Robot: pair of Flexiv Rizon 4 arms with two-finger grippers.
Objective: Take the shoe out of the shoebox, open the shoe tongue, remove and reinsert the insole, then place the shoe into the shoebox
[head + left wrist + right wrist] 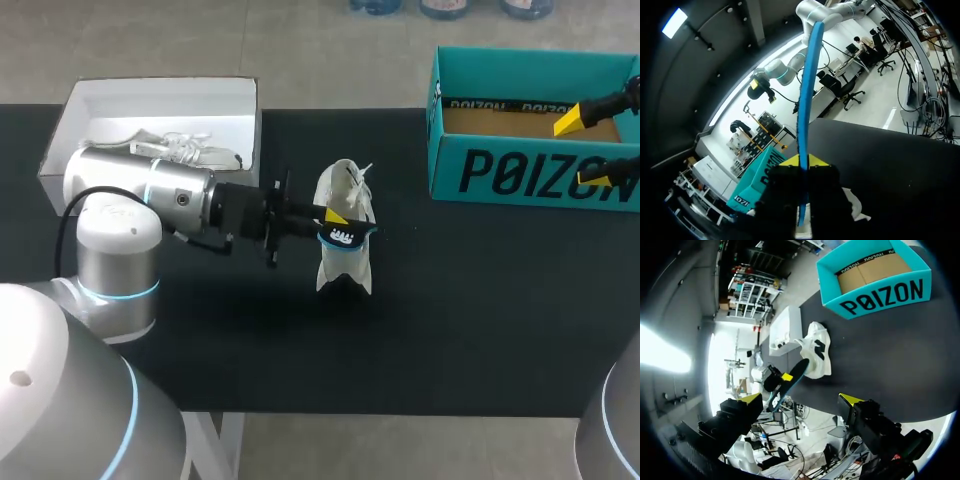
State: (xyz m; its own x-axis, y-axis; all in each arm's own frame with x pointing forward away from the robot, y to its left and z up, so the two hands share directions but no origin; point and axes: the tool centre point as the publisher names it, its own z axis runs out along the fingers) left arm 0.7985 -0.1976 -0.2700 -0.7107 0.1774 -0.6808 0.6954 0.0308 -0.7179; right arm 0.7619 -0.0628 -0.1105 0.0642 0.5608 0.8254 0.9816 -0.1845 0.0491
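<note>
– Blue flat insole (806, 90): location and hold?
– Out of the shoe. Left gripper (333, 220) is pressed onto it from both faces near its middle. The left wrist view shows it edge-on between the yellow tips, its length running across the fingers, above and below the tips.
– And the white laced sneaker (345, 262)?
– On the black bench (480, 300) near the middle, outside any box. It lies below the tips of the left gripper. Whether the insole's lower end touches the shoe's collar, I cannot tell.
– Axes?
– In the head view the sneaker's length runs from the far edge toward the near edge, while the insole stands steeply over it. Judgement: reinsertion calls for turning the insole until its length follows the shoe's and one end dips into the opening.
– Which arm is nearer?
– Left, plainly. Right gripper (801, 400) hangs with fingers spread wide, holding nothing, over the right-hand end of the open teal cardboard shoebox (530, 175), well apart from the sneaker.
– Risk?
– Nothing braces the sneaker. Judgement: a push from the insole could tip or slide it.
</note>
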